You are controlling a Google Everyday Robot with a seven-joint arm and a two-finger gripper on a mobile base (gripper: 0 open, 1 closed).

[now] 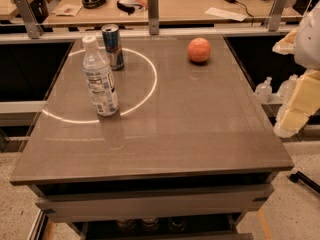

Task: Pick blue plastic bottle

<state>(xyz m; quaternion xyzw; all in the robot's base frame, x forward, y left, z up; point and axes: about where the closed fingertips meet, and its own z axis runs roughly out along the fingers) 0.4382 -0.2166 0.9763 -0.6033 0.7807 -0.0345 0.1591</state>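
The blue plastic bottle (100, 78) stands upright on the left part of the grey table (190, 129). It is clear with a white cap and a white label with blue text. A shorter blue-and-silver drink can (113, 46) stands just behind it, to its right. My gripper (296, 106), white and pale yellow, hangs off the table's right edge, far from the bottle and above the floor gap. It holds nothing that I can see.
An orange ball-like fruit (199, 50) sits at the back right of the table. A bright ring of light curves around the bottle and can. A railing with posts (152, 6) and a cluttered desk stand behind. Small bottles (263, 89) sit low at the right.
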